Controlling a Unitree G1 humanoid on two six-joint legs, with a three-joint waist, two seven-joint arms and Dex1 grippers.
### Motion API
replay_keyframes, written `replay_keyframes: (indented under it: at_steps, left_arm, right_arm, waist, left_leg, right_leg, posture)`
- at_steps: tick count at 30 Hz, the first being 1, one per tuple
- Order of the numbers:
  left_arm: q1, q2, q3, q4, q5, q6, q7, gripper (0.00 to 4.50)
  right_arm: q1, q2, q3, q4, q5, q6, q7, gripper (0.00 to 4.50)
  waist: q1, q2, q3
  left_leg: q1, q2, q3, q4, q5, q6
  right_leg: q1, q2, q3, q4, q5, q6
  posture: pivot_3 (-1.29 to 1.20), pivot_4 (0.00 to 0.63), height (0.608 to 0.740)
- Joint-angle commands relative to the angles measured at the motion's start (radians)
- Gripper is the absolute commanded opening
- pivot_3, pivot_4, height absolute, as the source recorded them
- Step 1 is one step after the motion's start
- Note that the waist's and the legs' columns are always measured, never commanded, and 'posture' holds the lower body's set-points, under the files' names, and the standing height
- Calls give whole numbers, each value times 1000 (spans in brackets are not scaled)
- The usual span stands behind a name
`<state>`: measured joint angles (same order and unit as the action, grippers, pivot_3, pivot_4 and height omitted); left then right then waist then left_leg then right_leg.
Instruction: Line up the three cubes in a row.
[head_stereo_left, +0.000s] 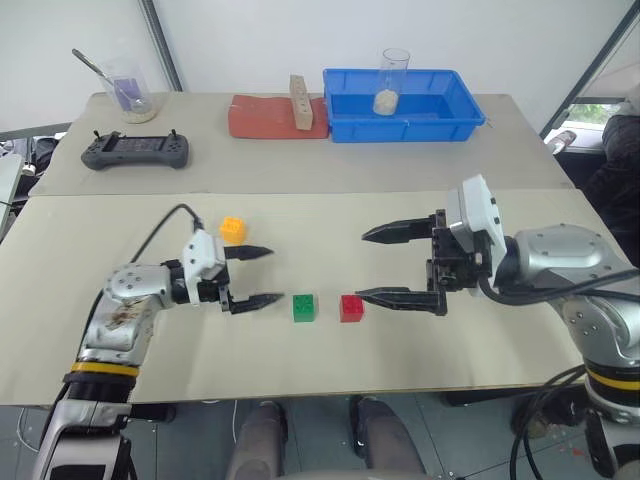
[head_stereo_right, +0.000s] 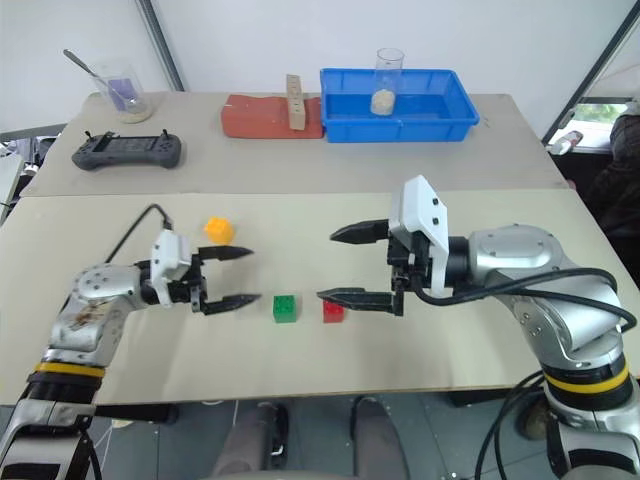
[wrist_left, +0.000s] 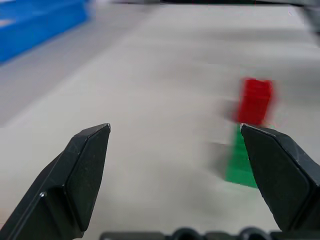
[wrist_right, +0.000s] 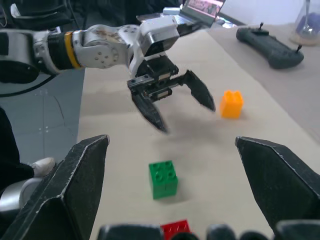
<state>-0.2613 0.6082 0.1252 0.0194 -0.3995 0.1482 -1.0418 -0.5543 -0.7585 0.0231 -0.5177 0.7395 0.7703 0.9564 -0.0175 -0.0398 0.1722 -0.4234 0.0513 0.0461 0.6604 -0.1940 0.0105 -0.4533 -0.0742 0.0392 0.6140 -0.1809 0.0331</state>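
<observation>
The green cube (head_stereo_left: 304, 308) and red cube (head_stereo_left: 351, 307) sat side by side, just apart, on the table (head_stereo_left: 420, 230); the yellow-orange cube (head_stereo_left: 232, 230) lay off-line behind, still to be placed; the left gripper (head_stereo_left: 252, 276) and right gripper (head_stereo_left: 385, 265) were both spread, empty; the right wrist view alone showed studs on green.
</observation>
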Motion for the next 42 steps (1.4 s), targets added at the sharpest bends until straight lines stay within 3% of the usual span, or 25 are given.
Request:
replay_keyframes:
  at_steps: [1, 6, 10, 17, 23, 32, 35, 40, 42]
  left_arm:
    - [75, -35, 106, -75, 11, 30, 199, 4448]
    - [112, -118, 146, -38, 79, 20, 416, 4448]
    - [97, -199, 105, -8, 103, 8, 491, 4448]
    - [-14, -324, 54, 234, 208, -148, 626, 4448]
    - [-117, -359, 23, 425, 286, -285, 700, 4448]
    - [-199, -361, 21, 564, 271, -339, 663, 4448]
    - [-217, -357, 30, 584, 256, -342, 641, 3737]
    - [-236, -353, 38, 604, 247, -345, 629, 1437]
    - [-241, -351, 40, 607, 246, -348, 631, 1297]
  right_arm:
    - [-55, 21, -4, -6, 33, 28, -29, 4500]
    - [-87, 41, 19, 0, 27, 33, -28, 4500]
    - [-100, 46, 36, 23, 7, 17, -18, 4500]
    - [-80, 40, 31, 2, 7, 13, -12, 4500]
    - [-78, 38, 11, -6, 2, 4, -27, 4500]
    - [-133, 113, -19, -4, -6, -5, -144, 4500]
    - [-136, 113, -17, -3, -11, -5, -152, 4500]
    - [-134, 111, -14, 0, -13, -6, -153, 4500]
    - [-130, 110, -15, -2, -11, -6, -154, 4500]
  waist:
    - [1, 0, 0]
    - [10, 0, 0]
    - [15, 0, 0]
    - [18, 0, 0]
    - [23, -1, 0]
    - [29, 0, 0]
    - [29, 0, 0]
    - [28, 0, 0]
    - [28, 0, 0]
  left_leg:
    - [0, 0, 0, 0, 0, 0]
    - [0, 0, 0, 0, 0, 0]
    - [0, -2, 1, 0, 0, 0]
    - [0, -1, 0, 1, 0, 0]
    - [1, -2, 1, 1, 0, 0]
    - [2, -2, 1, 1, 0, 0]
    - [3, -2, 1, 1, 0, 0]
    - [5, -2, 1, 1, 0, 0]
    - [5, -2, 1, 1, 1, 1]
  right_leg:
    - [0, 0, 0, 0, 1, 2]
    - [0, 0, 0, 0, 0, -1]
    - [1, -2, 0, -1, 0, -1]
    - [2, 0, 0, -1, 2, 0]
    - [3, -1, 0, -2, 5, 2]
    - [5, -1, -1, -2, 6, -2]
    - [8, -1, -1, -3, 6, -2]
    - [9, -2, -1, -3, 6, -2]
    - [9, -1, -1, -3, 6, -2]
  posture:
    - [0, 150, 740]
    - [0, 150, 740]
    - [0, 150, 740]
    - [0, 150, 740]
    - [0, 150, 740]
    - [0, 150, 740]
    - [0, 150, 740]
    - [0, 150, 740]
    - [0, 150, 740]
